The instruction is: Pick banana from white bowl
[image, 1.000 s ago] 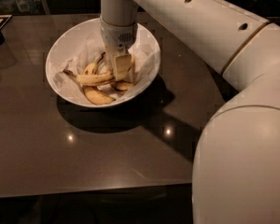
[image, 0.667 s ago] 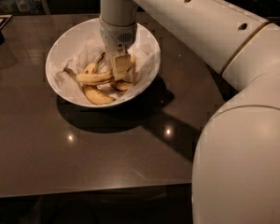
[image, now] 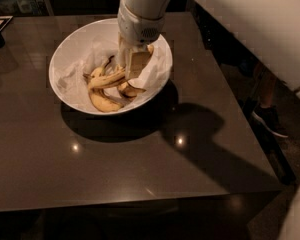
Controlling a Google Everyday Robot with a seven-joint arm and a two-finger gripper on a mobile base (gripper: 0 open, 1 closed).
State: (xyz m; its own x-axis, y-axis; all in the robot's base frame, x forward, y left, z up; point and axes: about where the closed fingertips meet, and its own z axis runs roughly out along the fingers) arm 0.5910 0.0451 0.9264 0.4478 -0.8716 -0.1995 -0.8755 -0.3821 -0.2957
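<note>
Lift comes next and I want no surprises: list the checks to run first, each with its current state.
1. The gripper is down inside the white bowl: ok.
2. The gripper sits at the right end of the banana: ok.
3. Hold on the banana: cannot tell.
4. The other bananas clear of it: not ok, piled against it.
5. The white bowl fully on the table: ok.

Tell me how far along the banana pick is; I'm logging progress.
Approach looks done: the claw sits low inside the white bowl, at the banana. In hand: the grasp, unconfirmed. Left: lifting it out; it lies among the other bananas.
</note>
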